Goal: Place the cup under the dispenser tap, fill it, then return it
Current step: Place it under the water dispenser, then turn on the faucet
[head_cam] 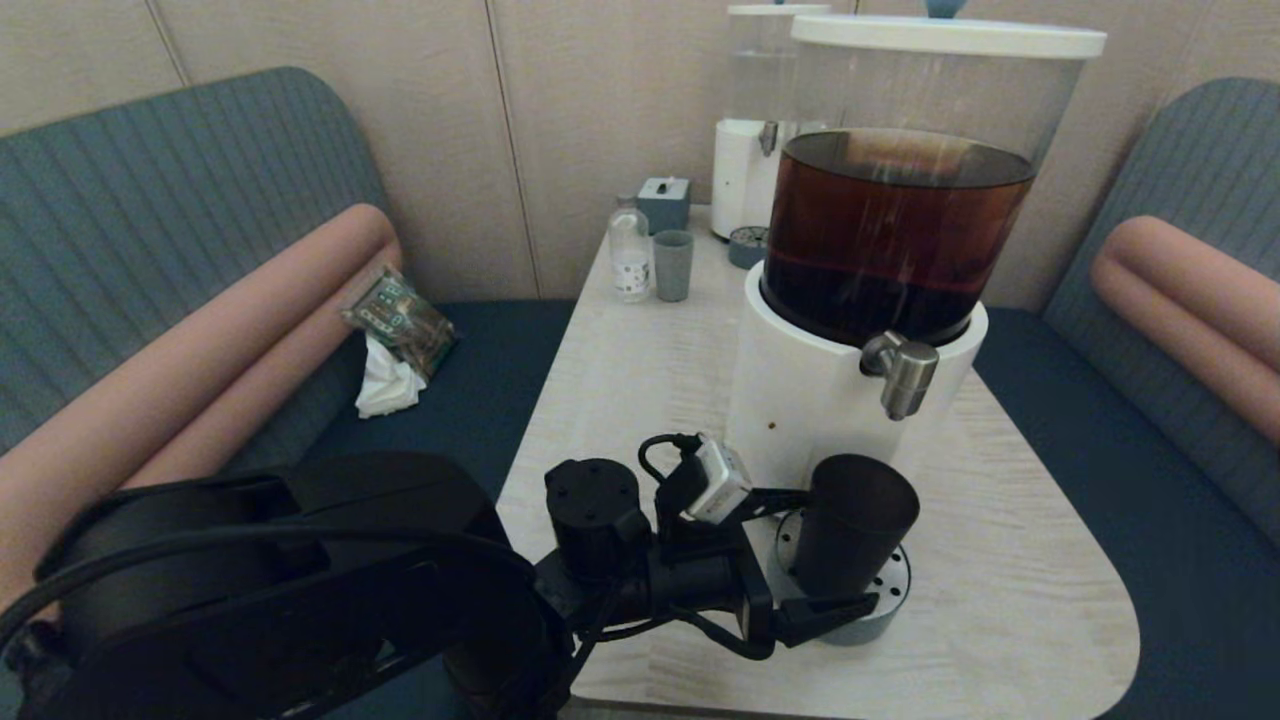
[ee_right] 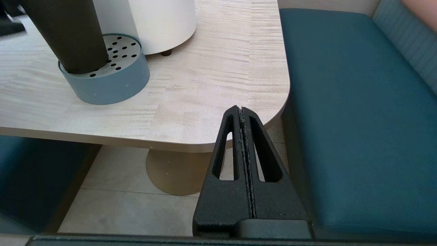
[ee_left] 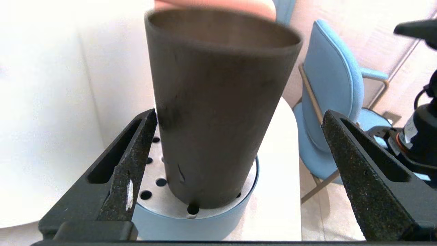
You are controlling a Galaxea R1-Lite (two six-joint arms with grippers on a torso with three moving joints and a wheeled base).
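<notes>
Left gripper (head_cam: 818,550) wide open, fingers straddling the cup (head_cam: 853,525), not clamped. Cup stands upright on the drip tray (head_cam: 893,590) below the tap (head_cam: 903,368). Stiff, light plastic, tapered and likely slippery; grip mid-body. Right gripper (ee_right: 243,114) shut, parked beside the table (ee_right: 218,78).

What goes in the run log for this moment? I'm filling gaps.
left gripper: open, straddling cup | cup: upright on drip tray, below tap | right gripper: shut, parked
</notes>
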